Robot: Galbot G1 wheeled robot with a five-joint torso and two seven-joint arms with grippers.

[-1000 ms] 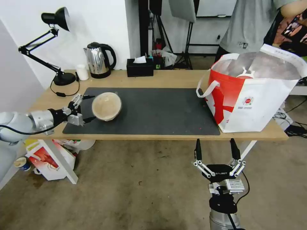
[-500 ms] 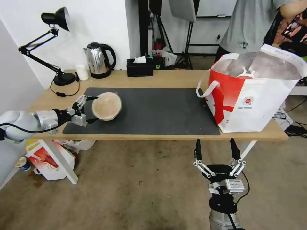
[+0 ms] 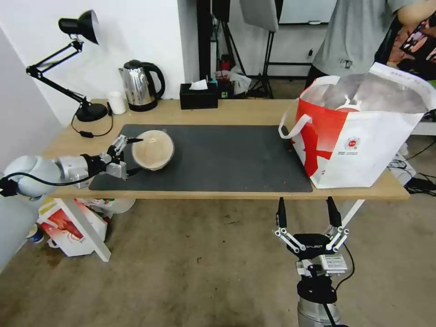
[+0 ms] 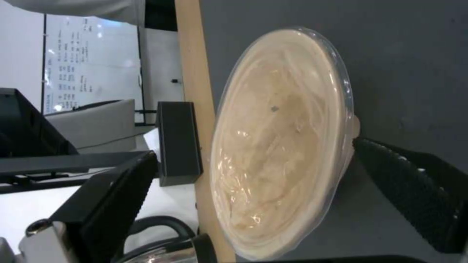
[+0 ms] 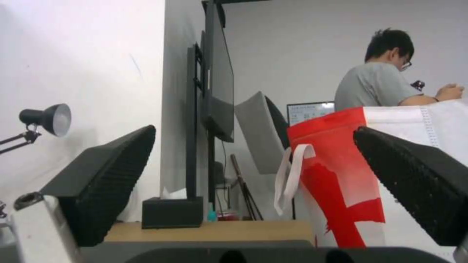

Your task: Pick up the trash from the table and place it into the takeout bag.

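The tan lidded bowl [image 3: 153,150] stands upright at the left end of the dark mat [image 3: 227,156] on the table [image 3: 245,112]. My left gripper [image 3: 136,156] is open and straddles it. In the left wrist view the bowl [image 4: 283,135] sits between the fingers of the left gripper [image 4: 253,149]: one pad [image 4: 409,179] meets its rim, the other [image 4: 117,190] stands apart. The takeout bag [image 3: 363,141] stands open at the table's right end, with a red-and-white item [image 3: 349,107] inside. My right gripper [image 3: 305,204] hangs open below the table's front edge.
A steel kettle [image 3: 141,86], a black tissue box [image 3: 198,96], a small white cup [image 3: 117,103] and a black desk lamp [image 3: 84,68] line the back of the table. A person stands behind the bag. A smaller printed bag [image 3: 63,225] lies on the floor under the table's left end.
My left arm has reached further right, so its fingers now sit on both sides of the bowl, which has shifted slightly right. The right arm and the bag have not moved.
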